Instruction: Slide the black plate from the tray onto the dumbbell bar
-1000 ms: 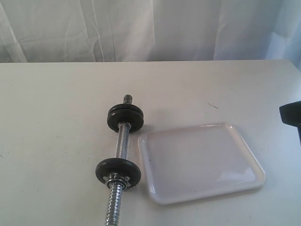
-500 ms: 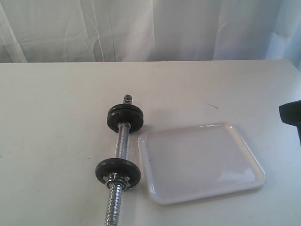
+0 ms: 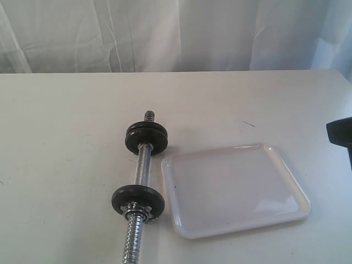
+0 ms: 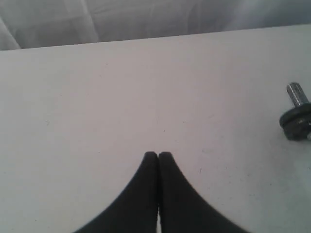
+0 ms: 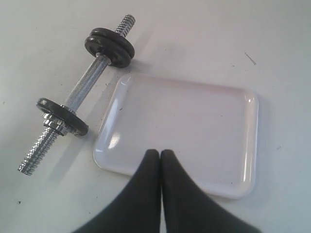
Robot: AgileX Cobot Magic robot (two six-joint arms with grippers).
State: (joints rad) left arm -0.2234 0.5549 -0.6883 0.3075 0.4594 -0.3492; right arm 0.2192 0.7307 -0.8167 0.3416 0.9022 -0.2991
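Note:
The dumbbell bar (image 3: pixel 143 165) (image 5: pixel 85 82) lies on the table left of the white tray (image 3: pixel 236 190) (image 5: pixel 194 121), which holds nothing. Three black discs sit on the bar: a stacked pair (image 3: pixel 146 137) (image 5: pixel 109 46) near its far end and a single one (image 3: pixel 137 201) (image 5: pixel 62 116) against a nut (image 3: pixel 137 210). I cannot tell which of them is the black plate. My right gripper (image 5: pixel 160 153) is shut and empty above the tray's edge. My left gripper (image 4: pixel 158 155) is shut and empty over bare table, far from the bar's end (image 4: pixel 294 92).
A dark part of the right arm (image 3: pixel 340 135) shows at the right edge of the exterior view. White curtain hangs behind the table's far edge (image 3: pixel 176 71). A small dark mark (image 3: pixel 249 124) lies on the table beyond the tray.

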